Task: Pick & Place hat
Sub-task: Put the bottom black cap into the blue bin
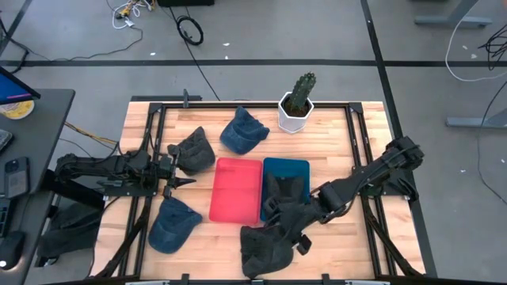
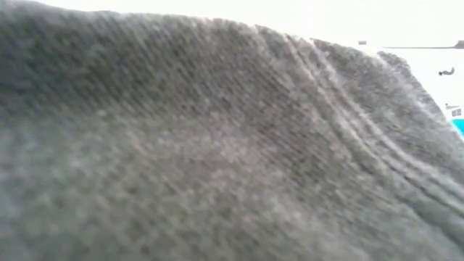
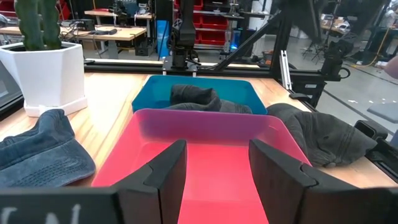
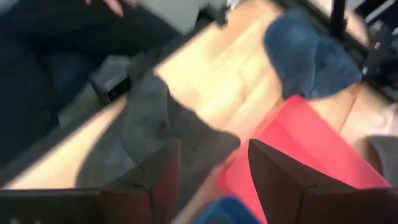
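Several hats lie on the table. One dark grey hat sits in the blue tray. Another grey hat lies at the table's near edge and fills the low view. My right gripper hovers open over the blue tray's near end, just above this hat. My left gripper is open at the left of the red tray, facing across it.
A grey hat and a blue hat lie toward the far side. Another blue hat lies near-left. A cactus in a white pot stands at the far edge. The black frame rails run along the table's sides.
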Controlling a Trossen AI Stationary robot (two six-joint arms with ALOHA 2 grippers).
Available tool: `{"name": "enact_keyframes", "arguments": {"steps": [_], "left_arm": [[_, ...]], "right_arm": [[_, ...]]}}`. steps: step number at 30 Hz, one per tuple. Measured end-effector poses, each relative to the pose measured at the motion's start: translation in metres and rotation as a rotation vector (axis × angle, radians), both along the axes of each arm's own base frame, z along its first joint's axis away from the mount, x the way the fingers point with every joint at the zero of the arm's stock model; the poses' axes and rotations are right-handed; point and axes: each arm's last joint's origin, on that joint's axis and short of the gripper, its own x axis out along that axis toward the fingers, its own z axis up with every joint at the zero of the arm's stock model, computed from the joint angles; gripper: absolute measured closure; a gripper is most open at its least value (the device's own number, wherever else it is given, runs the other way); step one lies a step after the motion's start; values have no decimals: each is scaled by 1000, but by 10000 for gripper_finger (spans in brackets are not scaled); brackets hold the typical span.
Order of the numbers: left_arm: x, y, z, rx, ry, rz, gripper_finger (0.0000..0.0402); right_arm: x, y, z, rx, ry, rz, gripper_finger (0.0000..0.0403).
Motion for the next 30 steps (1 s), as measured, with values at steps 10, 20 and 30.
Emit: {"name": "enact_keyframes", "arguments": {"steps": [10, 20, 30], "left_arm": [[0, 0, 0, 0, 0, 0, 225], [0, 0, 0, 0, 1, 0, 225], [0, 0, 0, 0, -1, 0, 225]], "right_arm": [[28, 27, -23, -166, 136, 142, 211], [40, 45, -76, -182, 281, 196, 211], [46, 52, -92, -112, 309, 242, 211]]}}
